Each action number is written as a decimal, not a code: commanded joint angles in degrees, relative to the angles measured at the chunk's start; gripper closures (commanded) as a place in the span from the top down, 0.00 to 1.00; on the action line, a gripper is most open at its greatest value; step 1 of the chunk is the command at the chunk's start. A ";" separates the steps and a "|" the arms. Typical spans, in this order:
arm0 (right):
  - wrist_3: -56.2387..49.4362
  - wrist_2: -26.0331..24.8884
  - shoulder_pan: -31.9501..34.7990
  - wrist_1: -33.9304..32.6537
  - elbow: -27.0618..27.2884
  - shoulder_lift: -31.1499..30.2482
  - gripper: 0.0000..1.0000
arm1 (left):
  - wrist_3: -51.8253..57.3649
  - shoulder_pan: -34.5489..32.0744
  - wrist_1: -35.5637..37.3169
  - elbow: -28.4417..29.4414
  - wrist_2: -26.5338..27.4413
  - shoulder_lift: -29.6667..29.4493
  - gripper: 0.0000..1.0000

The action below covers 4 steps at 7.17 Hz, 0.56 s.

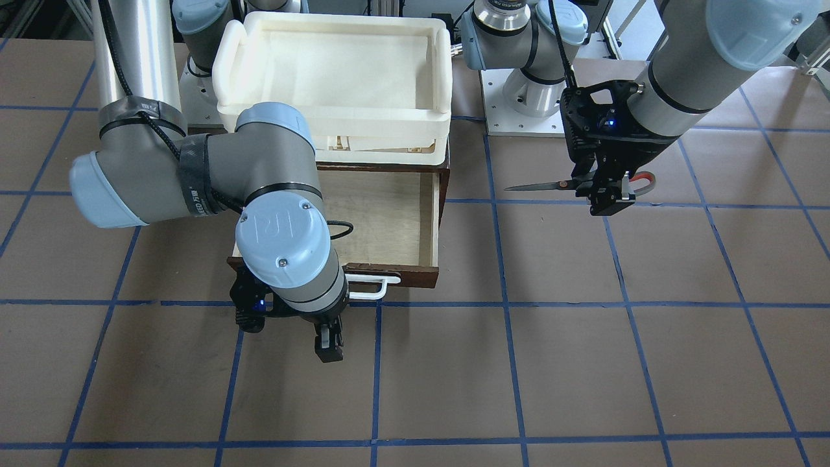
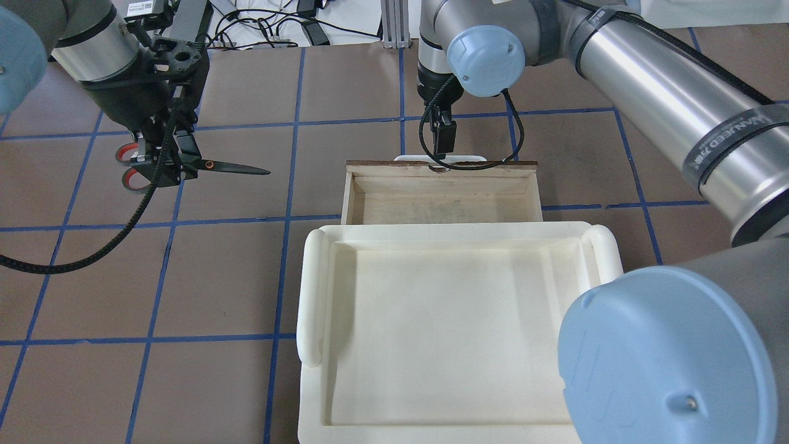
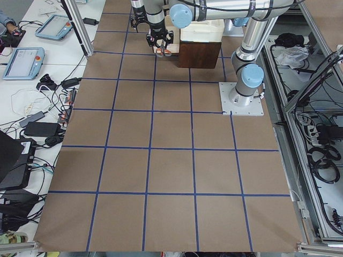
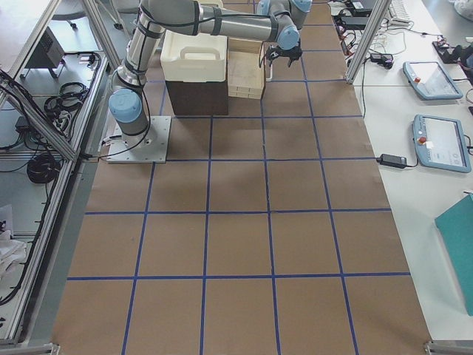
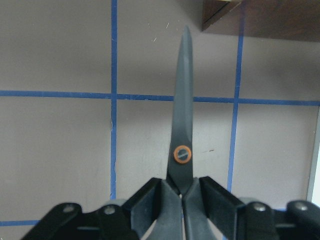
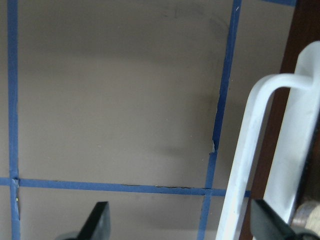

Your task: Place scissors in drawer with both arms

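Observation:
My left gripper is shut on the scissors near their pivot and holds them level above the table, off to the side of the drawer. The blades point toward the drawer, and the red-lined loops stick out behind the fingers. The left wrist view shows the closed blades between my fingers. The drawer is pulled open and its pale inside is bare. My right gripper is open just in front of the white bar handle, which lies beside one fingertip.
A cream-white tray sits on top of the dark cabinet above the drawer. My right forearm hides the drawer's left half in the front view. The brown table has blue tape lines. Arm bases stand behind the cabinet.

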 commanded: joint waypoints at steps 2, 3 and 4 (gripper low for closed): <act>-19.69 -6.72 -0.31 1.82 0.80 -6.38 1.00 | -0.04 -0.09 -0.29 0.00 -0.47 0.15 0.00; -31.89 -12.07 -0.48 2.34 2.72 -8.76 1.00 | -0.04 -1.31 -0.29 0.08 -1.00 0.15 0.00; -40.28 -12.13 -2.31 2.00 3.69 -11.04 1.00 | -3.78 -3.49 -0.29 0.00 -1.26 0.06 0.00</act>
